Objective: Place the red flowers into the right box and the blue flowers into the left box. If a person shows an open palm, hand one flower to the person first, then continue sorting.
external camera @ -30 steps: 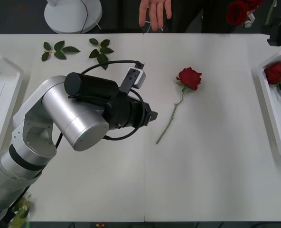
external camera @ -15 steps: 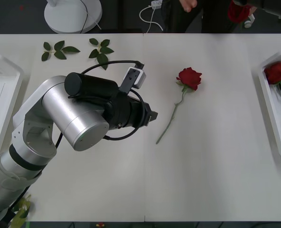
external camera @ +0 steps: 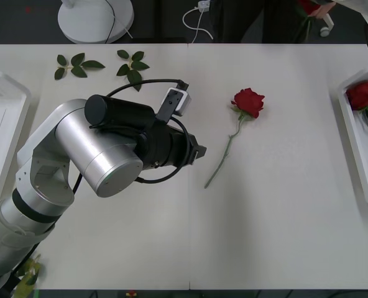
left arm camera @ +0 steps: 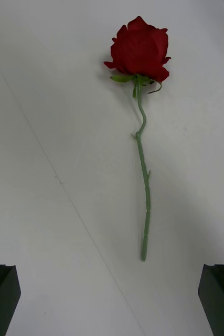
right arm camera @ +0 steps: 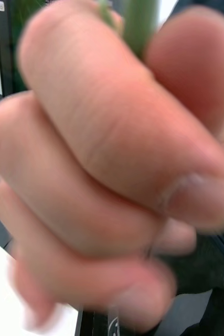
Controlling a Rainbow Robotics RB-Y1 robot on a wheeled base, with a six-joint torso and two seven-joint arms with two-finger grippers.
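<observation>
Red flowers, as I read them from my station: one rose (external camera: 248, 102) lies flat on the white table (external camera: 265, 217) near its middle, bloom toward the far edge, stem (external camera: 224, 155) running back toward the robot at a slant. My left gripper (left arm camera: 112, 294) hangs over the table just short of the stem's cut end, fingers (left arm camera: 1, 296) black and spread wide to the two corners of the wrist view, nothing between them, stem end apart from both. In the front view the left arm (external camera: 97, 155) reaches in from the near left, wrist pointing at the rose.

Left box (external camera: 0, 136) sits at the table's left edge, ribbed floor bare where I can see it. Right box (external camera: 358, 146) sits at the right edge with at least one red bloom (external camera: 363, 94) lying at its far end, green stem beside it.

Farther out, two leaf sprigs (external camera: 77, 64) lie near the far left edge, no blooms on them.

Right wrist view: a person's hand (right arm camera: 112, 173) very close to the camera, closed in a fist round a green stem (right arm camera: 140, 21). Right gripper's own fingers: I cannot tell their state
</observation>
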